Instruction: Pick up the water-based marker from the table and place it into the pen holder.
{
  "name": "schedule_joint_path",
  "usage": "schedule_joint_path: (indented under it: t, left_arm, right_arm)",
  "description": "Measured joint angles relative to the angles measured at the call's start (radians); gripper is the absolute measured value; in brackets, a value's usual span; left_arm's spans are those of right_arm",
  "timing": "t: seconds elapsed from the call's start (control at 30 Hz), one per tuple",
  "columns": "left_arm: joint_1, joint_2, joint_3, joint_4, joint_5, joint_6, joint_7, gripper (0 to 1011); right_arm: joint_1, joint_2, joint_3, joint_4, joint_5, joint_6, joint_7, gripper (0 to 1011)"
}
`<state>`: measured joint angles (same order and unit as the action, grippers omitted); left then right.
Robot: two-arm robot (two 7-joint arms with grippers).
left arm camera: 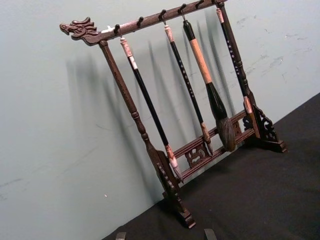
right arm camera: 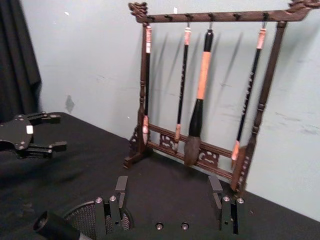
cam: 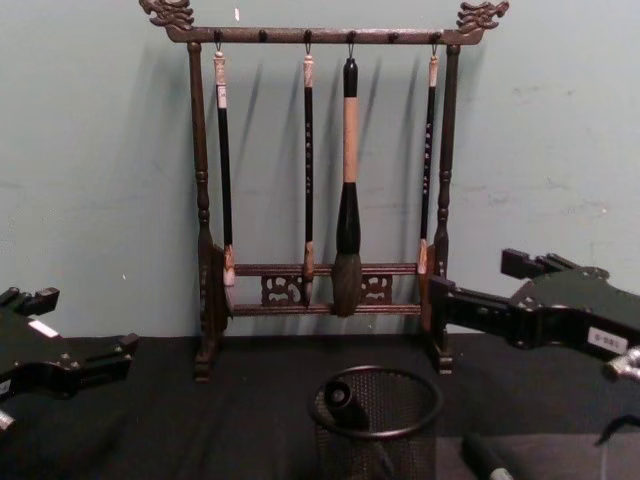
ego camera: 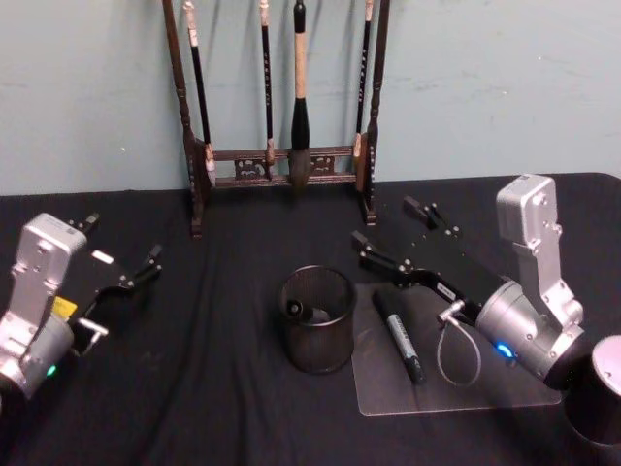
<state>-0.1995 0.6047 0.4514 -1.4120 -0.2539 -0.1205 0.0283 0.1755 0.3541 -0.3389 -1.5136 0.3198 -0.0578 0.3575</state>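
A black water-based marker (ego camera: pixel 398 335) lies on a clear sheet (ego camera: pixel 505 388) on the black table (ego camera: pixel 194 388), just right of the black mesh pen holder (ego camera: pixel 315 320). In the chest view its end (cam: pixel 487 458) shows beside the holder (cam: pixel 378 425). Another dark marker (ego camera: pixel 294 309) (cam: pixel 345 400) leans inside the holder. My right gripper (ego camera: pixel 403 233) (cam: pixel 480 285) (right arm camera: pixel 168 187) hovers open and empty above and behind the lying marker, with the holder's rim (right arm camera: pixel 82 220) off to its lower left. My left gripper (ego camera: pixel 121 248) (cam: pixel 85 322) (left arm camera: pixel 165 236) is open at the far left, empty.
A tall dark wooden brush rack (ego camera: pixel 281 165) (cam: pixel 320 290) (left arm camera: pixel 200 150) (right arm camera: pixel 200 155) with several hanging brushes stands at the table's back edge against the teal wall. A dark cylinder with a grey top (ego camera: pixel 606 388) at the front right is part of my right arm.
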Motion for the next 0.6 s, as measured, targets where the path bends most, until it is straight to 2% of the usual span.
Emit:
schedule_joint_path:
  t: [0.27,0.6]
  left_arm:
    - [0.0,0.0,0.0,0.0,0.0,0.0,0.0,1009]
    - [0.0,0.0,0.0,0.0,0.0,0.0,0.0,1009]
  right_arm:
    - [-0.028,-0.004,0.031,-0.014,-0.004,0.018,-0.022,1003]
    - [-0.02,-0.024,0.044,0.043,-0.006,0.033,-0.022,1002]
